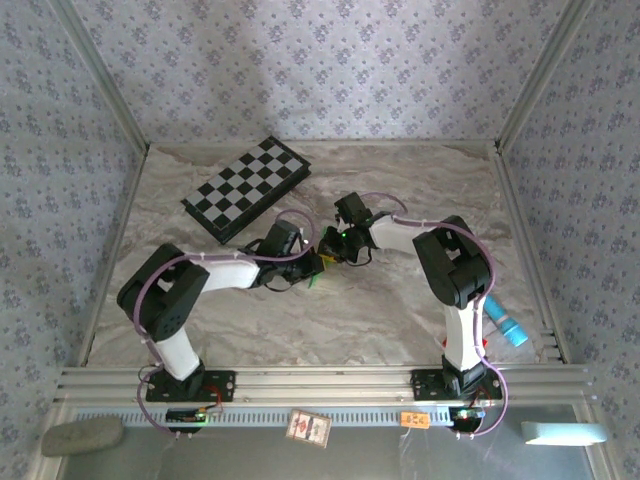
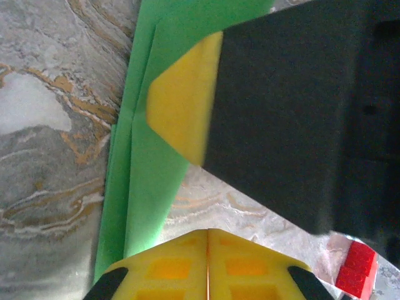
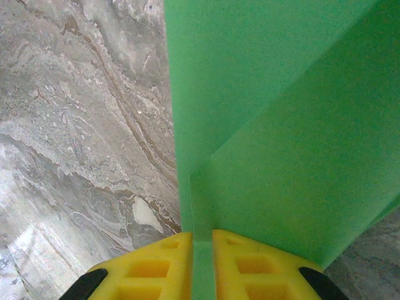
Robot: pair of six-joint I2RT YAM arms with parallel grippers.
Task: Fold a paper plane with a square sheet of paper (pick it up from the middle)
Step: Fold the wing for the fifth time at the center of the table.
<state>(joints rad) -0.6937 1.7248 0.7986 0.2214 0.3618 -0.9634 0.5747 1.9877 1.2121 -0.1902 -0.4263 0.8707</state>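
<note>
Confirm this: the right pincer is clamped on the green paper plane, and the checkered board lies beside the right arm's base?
Wrong on both points: the top external view shows the checkered board at the far left of the table, beyond the left arm. The right pincer is slightly open over the paper plane.

Robot lab test cell w/ wallpapered walls (image 1: 330, 60), marble-print tabletop (image 1: 330, 325), alu mounting rail (image 1: 320, 383).

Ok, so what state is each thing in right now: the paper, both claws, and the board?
right claw: slightly open over the paper plane.
left claw: shut, nothing visibly held.
paper plane: folded into creased layers, under the right claw.
checkered board: lying flat, apart from both claws.
blue cylinder: lying on its side, far right.
</note>
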